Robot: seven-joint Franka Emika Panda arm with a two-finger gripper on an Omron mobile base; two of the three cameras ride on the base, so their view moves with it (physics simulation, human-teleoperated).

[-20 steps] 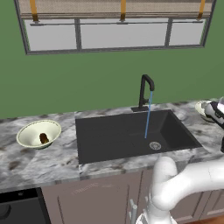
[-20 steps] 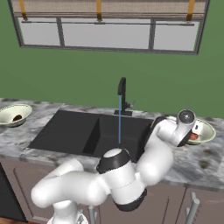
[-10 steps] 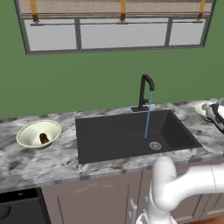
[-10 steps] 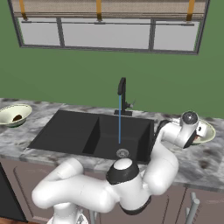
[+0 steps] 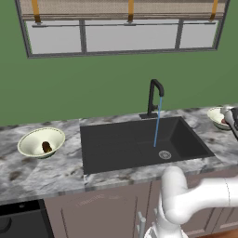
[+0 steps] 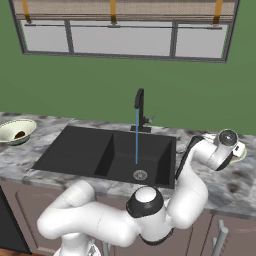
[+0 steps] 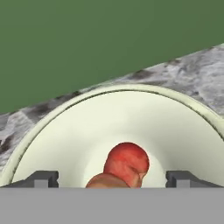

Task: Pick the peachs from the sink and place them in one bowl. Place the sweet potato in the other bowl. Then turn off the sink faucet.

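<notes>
Presently the gripper is spread wide over the bowl, peaches lying inside. Withdraw straight upward, clear of its rim. Faucet flowing.

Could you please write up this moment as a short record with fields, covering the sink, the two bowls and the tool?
sink: no fruit inside, drain ring visible
faucet: running, thin blue stream falling into the basin
left bowl: on the counter left of the sink, holds the sweet potato
right bowl: on the counter right of the sink, holds the peaches
tool: open, over the right bowl, fingertips apart on either side of the fruit
remaining: turn off the faucet
</notes>
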